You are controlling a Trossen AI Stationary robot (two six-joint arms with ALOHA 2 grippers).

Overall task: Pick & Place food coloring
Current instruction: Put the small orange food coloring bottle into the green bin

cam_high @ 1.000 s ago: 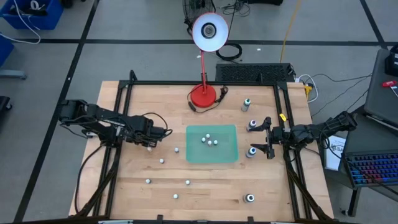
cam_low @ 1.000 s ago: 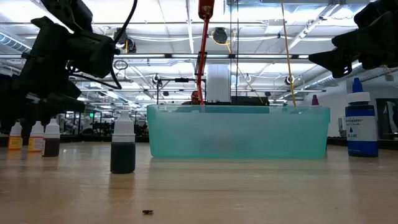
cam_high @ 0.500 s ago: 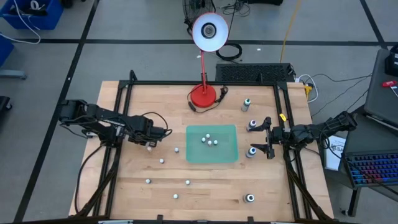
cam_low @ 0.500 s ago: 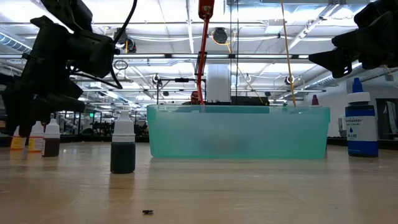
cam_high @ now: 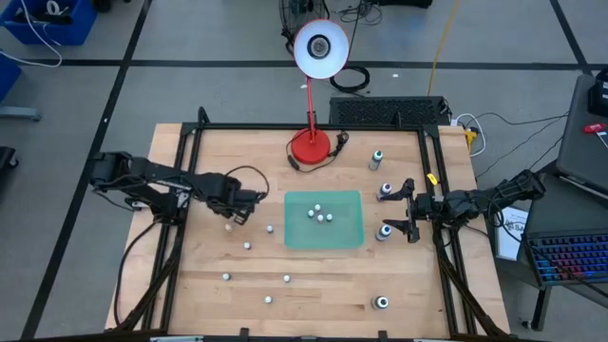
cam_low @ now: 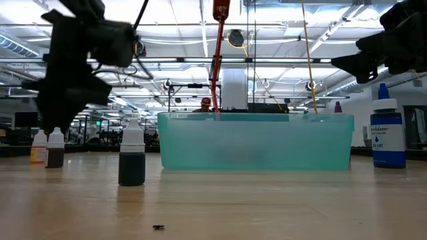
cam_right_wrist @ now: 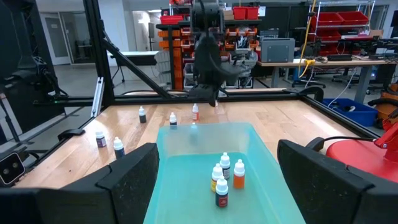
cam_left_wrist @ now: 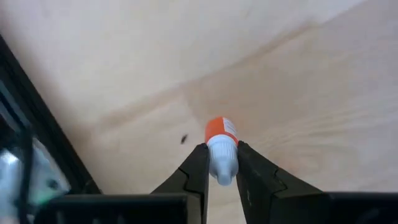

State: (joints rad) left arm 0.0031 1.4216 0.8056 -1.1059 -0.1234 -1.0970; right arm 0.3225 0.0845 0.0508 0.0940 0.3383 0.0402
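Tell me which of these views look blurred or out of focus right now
Low view: the left gripper is smeared by motion blur, while the green bin and blue bottle are crisp. Left wrist view: the orange bottle between the fingers looks soft. High view and right wrist view look sharp.

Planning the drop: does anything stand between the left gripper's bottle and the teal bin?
One loose bottle stands on the table between the left gripper, shut on its orange bottle, and the bin. Nothing else visible.

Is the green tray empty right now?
No, four small bottles stand inside the green tray, seen from the right wrist.
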